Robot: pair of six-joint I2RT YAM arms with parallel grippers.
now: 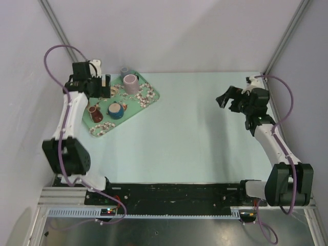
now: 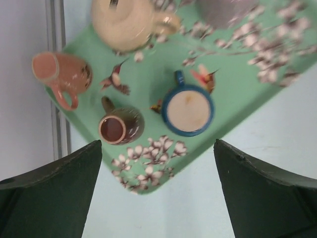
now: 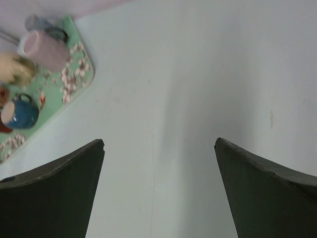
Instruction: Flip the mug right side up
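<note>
A: Where's the mug?

B: On the green tray (image 1: 132,106) at the far left of the counter (image 1: 195,128), along with a blue mug (image 2: 187,111), a brown mug (image 2: 119,126) and at least 2 more. I take the cream mug (image 2: 126,22) for the inverted one. It shows a closed, rounded top and no mouth (it's blurred, so I hold that loosely).

A: Which arm is nearer?

B: The left. The left end effector (image 2: 157,146) hangs above the tray, fingers spread wide with nothing between them. The cream mug sits ahead of the fingertips, a little left of their centre line, its axis upright, its handle pointing right.

A: And the other one?

B: The right end effector (image 3: 158,144) is well apart, over bare counter, equally wide and empty, facing the tray.

A: The left arm's pose?

B: Stretched forward along the left edge, wrist bent down over the tray.
</note>
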